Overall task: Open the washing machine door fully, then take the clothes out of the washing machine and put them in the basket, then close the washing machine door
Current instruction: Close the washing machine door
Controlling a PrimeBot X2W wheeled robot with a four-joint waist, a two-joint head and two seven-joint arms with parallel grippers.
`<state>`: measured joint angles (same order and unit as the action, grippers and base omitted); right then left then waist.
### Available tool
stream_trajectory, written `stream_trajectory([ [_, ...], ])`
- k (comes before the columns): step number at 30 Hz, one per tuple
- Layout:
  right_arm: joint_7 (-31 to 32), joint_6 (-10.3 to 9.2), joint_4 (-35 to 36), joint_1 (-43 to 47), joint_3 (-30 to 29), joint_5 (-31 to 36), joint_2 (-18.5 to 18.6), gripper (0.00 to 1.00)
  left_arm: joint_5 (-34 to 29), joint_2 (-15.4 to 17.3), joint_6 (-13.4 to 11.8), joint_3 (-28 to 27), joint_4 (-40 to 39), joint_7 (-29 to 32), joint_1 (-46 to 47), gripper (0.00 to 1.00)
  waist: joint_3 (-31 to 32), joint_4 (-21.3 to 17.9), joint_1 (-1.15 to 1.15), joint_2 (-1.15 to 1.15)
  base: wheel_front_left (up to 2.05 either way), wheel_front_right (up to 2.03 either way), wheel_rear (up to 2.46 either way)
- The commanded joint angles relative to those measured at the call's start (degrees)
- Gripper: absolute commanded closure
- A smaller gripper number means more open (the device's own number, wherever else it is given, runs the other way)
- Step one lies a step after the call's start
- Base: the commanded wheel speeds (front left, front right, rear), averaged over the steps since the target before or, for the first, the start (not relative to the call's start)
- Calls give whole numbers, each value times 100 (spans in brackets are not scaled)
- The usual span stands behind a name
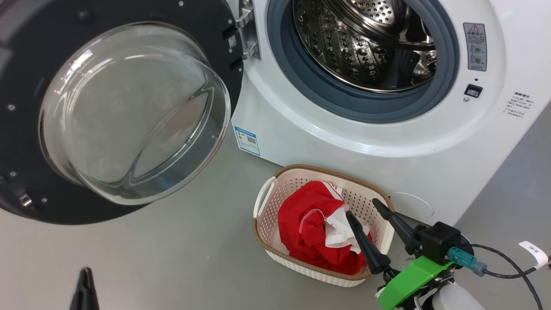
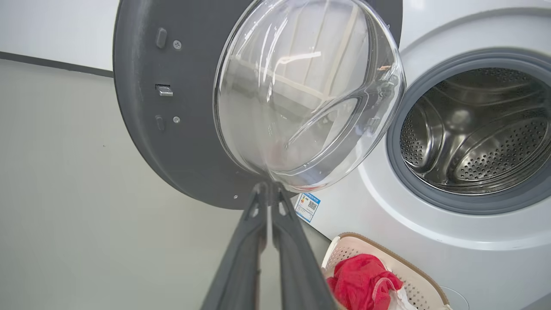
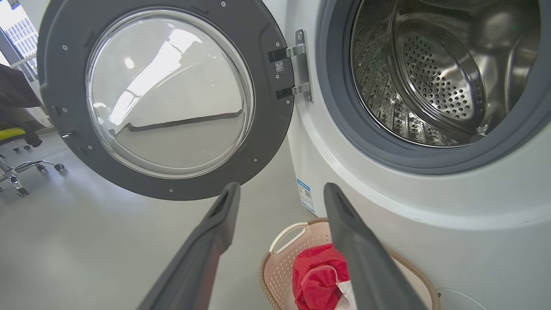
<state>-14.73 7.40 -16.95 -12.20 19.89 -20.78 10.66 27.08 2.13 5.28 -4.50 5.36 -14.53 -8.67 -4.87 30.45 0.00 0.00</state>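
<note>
Head view's got the washing machine door (image 1: 17,129) swung wide open on the left, hinged on its right side, with the bulging glass window (image 1: 133,116) sticking out toward the camera. To the right of it is the washing machine (image 1: 344,142), where you can see the grey rubber ring (image 1: 301,82) and the shiny perforated drum (image 1: 357,43) behind it. There's a small blue label (image 1: 247,140) low on the front, just right of the door.

The basket (image 1: 275,202) sits on the grey floor (image 1: 172,258), right up near the machine's front and below the opening. The clothes (image 1: 305,224) are piled inside it, mostly red, with a white bit bunched toward the right.

The right gripper (image 1: 361,207) hangs over the basket's near right corner. Its fingers (image 3: 353,232) are spread well apart with nothing between them. One tip sits over the white fabric, but I honestly can't tell if it's touching.

The left gripper (image 1: 86,275) is down at the near left, well apart from the basket. In the left wrist view its fingers are clenched so the tips meet, with nothing pinched between them.

Right wrist view also catches an office chair (image 3: 17,142) way off on the far left
</note>
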Motion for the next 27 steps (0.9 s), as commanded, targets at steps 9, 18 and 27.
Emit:
stream_trajectory([
  [9, -27, 9, 238, 101, -87, 67, -90, 0, -144, 199, 200, -689, -1148, -47, 1094, 100, 0, -34, 0, 0, 0, 0, 0],
  [18, -27, 9, 332, 240, -271, 185, -153, 0, 826, 1924, 219, -1231, -1170, -47, 3128, 100, -131, -56, 0, 0, 0, 0, 0],
  [27, -27, 9, 398, 258, -361, 273, -174, 0, 2642, 3186, 220, -867, 1505, 332, 4901, 100, -279, -72, 0, 0, 0, 0, 0],
])
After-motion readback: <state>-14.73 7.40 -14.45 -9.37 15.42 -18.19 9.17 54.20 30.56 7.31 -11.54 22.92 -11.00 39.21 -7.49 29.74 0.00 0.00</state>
